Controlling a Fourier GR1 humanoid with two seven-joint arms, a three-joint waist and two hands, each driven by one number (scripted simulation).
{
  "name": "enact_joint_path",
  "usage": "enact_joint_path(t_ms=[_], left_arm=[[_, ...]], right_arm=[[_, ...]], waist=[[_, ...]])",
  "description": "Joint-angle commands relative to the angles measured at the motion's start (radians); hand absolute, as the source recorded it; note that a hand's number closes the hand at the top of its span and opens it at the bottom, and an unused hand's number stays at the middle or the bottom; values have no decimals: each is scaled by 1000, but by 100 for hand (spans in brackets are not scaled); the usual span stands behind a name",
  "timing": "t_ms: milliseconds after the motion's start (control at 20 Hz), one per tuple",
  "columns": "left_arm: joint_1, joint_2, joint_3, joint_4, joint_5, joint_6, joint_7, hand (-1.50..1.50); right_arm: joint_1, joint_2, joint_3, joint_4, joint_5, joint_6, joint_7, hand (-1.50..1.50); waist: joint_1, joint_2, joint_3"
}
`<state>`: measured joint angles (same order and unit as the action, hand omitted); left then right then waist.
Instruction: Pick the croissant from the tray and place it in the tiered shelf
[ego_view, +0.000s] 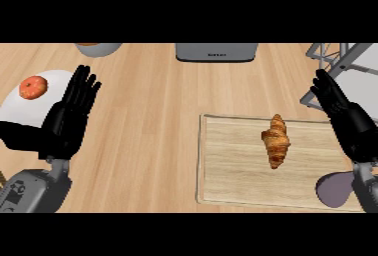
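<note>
On the wooden counter (148, 150), toward the right, sits a pale wooden tray (229, 185), and the croissant (275, 140) lies on it — lengthwise, pointing away from the robot, in the tray's upper middle, touched by nothing. A grey-purple rounded shape (336, 189) overlaps the tray's near right corner; what it is I cannot tell. Over at the far left a white plate (29, 107) holds a round orange-red fruit (32, 87), with a dark patch across the plate's near side. At the far right corner stands the shelf (347, 65), grey-framed with pale panels, only partly in view. Along the far edge are a grey box-like appliance (216, 51) and the bottom of a grey bowl (97, 48).

Left hand (70, 117) is up at the left side, fingers straight and spread, overlapping the plate's right edge — holding nothing. Right hand (343, 120) shows edge-on at the right, fingers straight and close together, between tray and shelf, clear of the croissant.
</note>
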<state>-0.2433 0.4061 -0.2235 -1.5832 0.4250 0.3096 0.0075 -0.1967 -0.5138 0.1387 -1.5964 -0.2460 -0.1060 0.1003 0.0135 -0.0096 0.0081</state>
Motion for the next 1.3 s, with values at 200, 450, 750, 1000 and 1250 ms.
enact_joint_path(t_ms=[200, 450, 750, 1000, 1250], left_arm=[[74, 178, -49, 72, -182, -53, -41, 0], [138, 224, -73, 109, -207, -91, -49, 0], [124, 193, -108, 169, -262, -115, -138, 0], [133, 189, -101, 167, -273, -92, -134, 0], [122, 206, -82, 179, -260, -113, -139, 0]], right_arm=[[72, -45, -4, 31, 471, -429, -27, 150], [166, 61, -123, 70, 632, -811, -38, -150], [263, 275, 82, 113, 1056, -1051, -62, -150], [331, 390, -31, 150, 1377, -968, 99, -150], [386, 484, -134, 164, 1572, -791, 237, -150]], waist=[[-41, 5, -14], [-77, 4, -9], [-31, 12, -13], [-44, 10, -20], [-56, 21, -24]])
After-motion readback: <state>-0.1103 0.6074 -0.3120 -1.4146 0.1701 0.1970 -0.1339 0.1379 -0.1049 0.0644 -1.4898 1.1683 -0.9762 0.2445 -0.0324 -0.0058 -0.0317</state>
